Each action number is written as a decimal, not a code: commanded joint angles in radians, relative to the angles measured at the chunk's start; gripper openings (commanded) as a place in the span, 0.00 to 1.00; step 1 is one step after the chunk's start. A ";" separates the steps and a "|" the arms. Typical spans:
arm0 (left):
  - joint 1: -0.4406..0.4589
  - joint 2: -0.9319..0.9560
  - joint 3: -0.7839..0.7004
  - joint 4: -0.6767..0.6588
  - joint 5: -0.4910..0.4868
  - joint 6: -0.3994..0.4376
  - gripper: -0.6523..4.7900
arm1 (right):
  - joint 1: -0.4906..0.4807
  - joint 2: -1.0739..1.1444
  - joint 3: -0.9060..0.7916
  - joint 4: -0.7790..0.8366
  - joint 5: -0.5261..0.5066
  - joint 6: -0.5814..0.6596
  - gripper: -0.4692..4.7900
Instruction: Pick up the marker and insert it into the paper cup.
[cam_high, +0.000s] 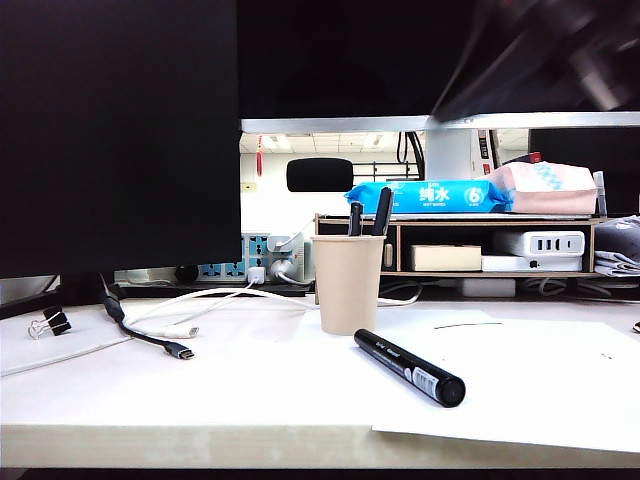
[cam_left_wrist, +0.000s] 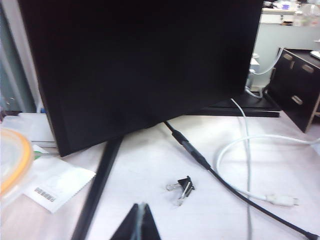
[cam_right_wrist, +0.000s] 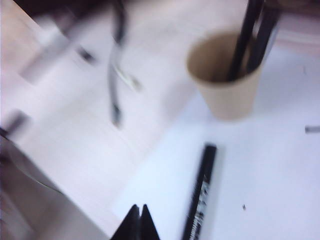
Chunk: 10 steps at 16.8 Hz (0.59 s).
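The marker (cam_high: 410, 367), thick and black with white lettering, lies flat on a white sheet just in front and to the right of the paper cup (cam_high: 347, 283). The beige cup stands upright with two black pens (cam_high: 368, 215) in it. In the right wrist view my right gripper (cam_right_wrist: 139, 207) hovers shut and empty above the table, beside the marker (cam_right_wrist: 201, 195) and short of the cup (cam_right_wrist: 227, 85); that view is motion-blurred. A dark blur at the upper right of the exterior view is its arm (cam_high: 530, 60). My left gripper (cam_left_wrist: 142, 205) is shut and empty, over the table by the monitor.
A large black monitor (cam_high: 120, 130) fills the left. Below it lie a binder clip (cam_high: 50, 322) and loose cables (cam_high: 160, 340). A wooden shelf (cam_high: 455, 240) with a blue wipes pack (cam_high: 430, 195) stands behind the cup. The white sheet (cam_high: 540, 390) reaches the table's front edge.
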 joint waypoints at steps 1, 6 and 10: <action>0.001 0.000 0.001 0.013 0.004 0.000 0.11 | 0.093 0.128 0.035 -0.031 0.095 -0.002 0.08; 0.002 0.000 0.001 0.013 0.062 0.000 0.11 | 0.130 0.304 0.126 -0.139 0.108 0.000 0.08; 0.002 0.000 0.001 0.014 0.167 -0.013 0.11 | 0.129 0.311 0.145 -0.184 0.133 0.006 0.08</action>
